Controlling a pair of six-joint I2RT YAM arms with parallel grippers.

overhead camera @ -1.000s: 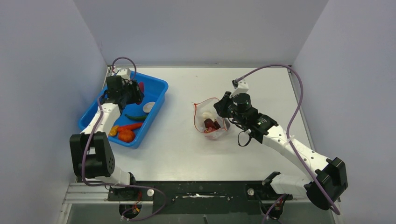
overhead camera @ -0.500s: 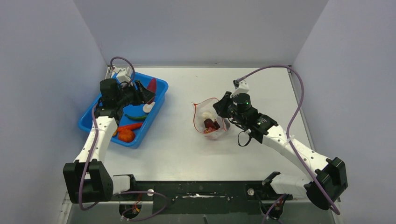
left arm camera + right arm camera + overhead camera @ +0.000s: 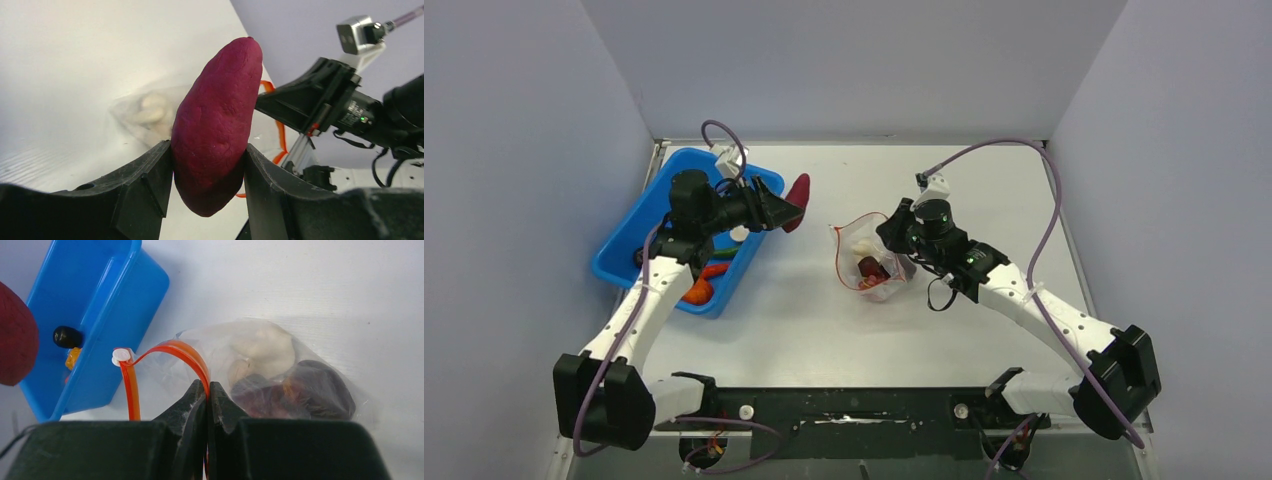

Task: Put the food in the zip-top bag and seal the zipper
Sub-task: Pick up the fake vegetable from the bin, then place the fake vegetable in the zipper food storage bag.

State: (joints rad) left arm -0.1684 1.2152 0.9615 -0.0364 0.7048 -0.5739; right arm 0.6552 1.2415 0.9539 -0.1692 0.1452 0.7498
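The left gripper (image 3: 776, 209), clamping a purple food piece (image 3: 215, 125), has left the bin (image 3: 639, 240) and now hangs short of the bag (image 3: 260, 350). The right gripper (image 3: 206, 390) pinches the zipper (image 3: 175, 350), which should keep the bag open on the worktop for loading.

We see a white table (image 3: 824, 330) closed in by three plain pale lavender walls (image 3: 854, 60), with a black rail (image 3: 824, 402) along its near edge, under even light
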